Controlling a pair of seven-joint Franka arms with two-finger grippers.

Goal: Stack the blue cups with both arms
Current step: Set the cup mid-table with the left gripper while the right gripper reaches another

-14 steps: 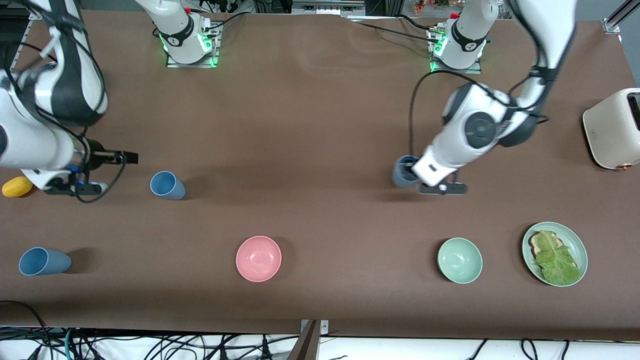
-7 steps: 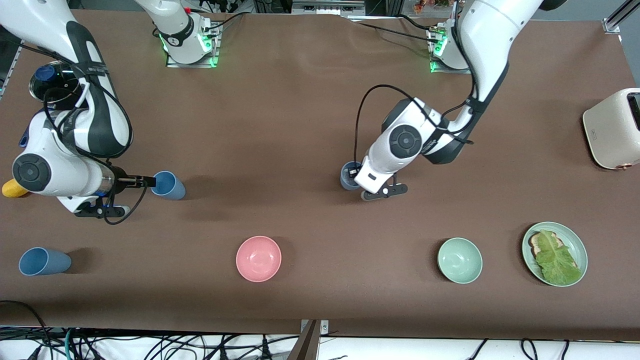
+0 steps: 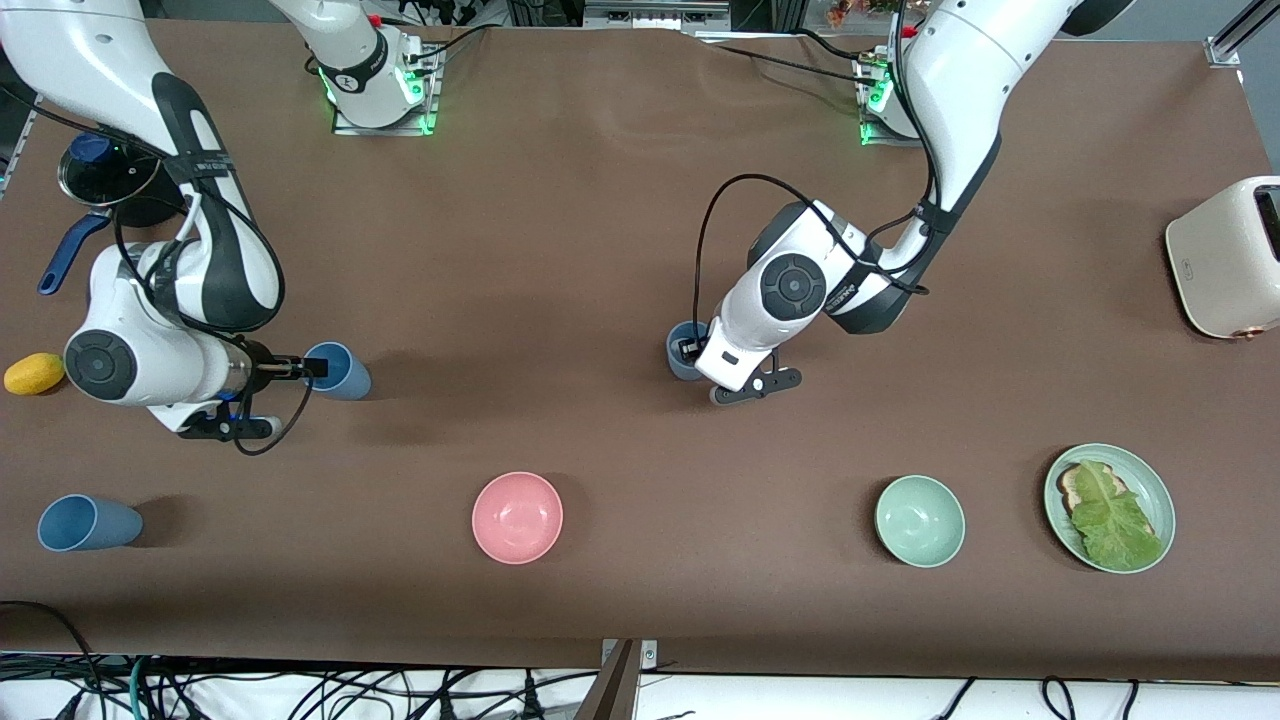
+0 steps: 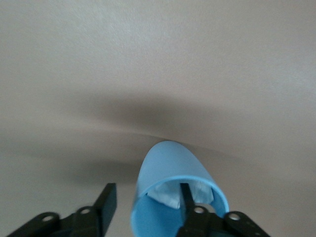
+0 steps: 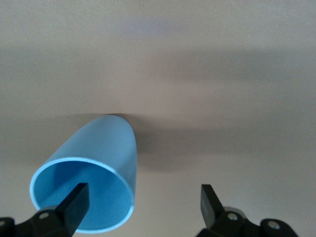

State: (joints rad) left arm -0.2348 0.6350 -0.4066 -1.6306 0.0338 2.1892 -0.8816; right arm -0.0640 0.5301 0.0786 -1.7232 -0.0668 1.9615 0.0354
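**Both Grippers at Their Cups, Neither One Clamped**

We see the left arm reaching from its base down to the middle of the table [image 3: 600, 250], where the left gripper [image 4: 145, 197] is at the grey-blue cup [image 3: 678, 358]. In the left wrist view its fingers straddle the cup's wall. One finger [image 4: 185, 195] is inside the mouth and the other is outside, with a clear gap between it and the wall. We read the jaws as parted and not pinching the cup.

The right arm is bent low at its own end of the table. The right gripper [image 5: 143, 197] is level with the rim of the sky-blue cup [image 3: 340, 372]. In the right wrist view the fingers are spread wide. One fingertip [image 5: 76, 197] is at the cup's open mouth and the other is well clear of the cup, over bare tabletop. These jaws are also apart and hold nothing.

The two cups are well apart, at about the same distance from the front camera. A third blue cup [image 3: 88, 523] is nearer to that camera, toward the right arm's end of the table, and neither gripper is near it.

Nearer to the camera than the two attended cups are a pink bowl [image 3: 517, 517], a green bowl [image 3: 919, 521] and a green plate [image 3: 1160, 500] with toast and lettuce. A cream toaster [image 3: 1225, 257] is at the left arm's end. A small yellow object [image 3: 34, 373] lies beside the right arm's wrist.
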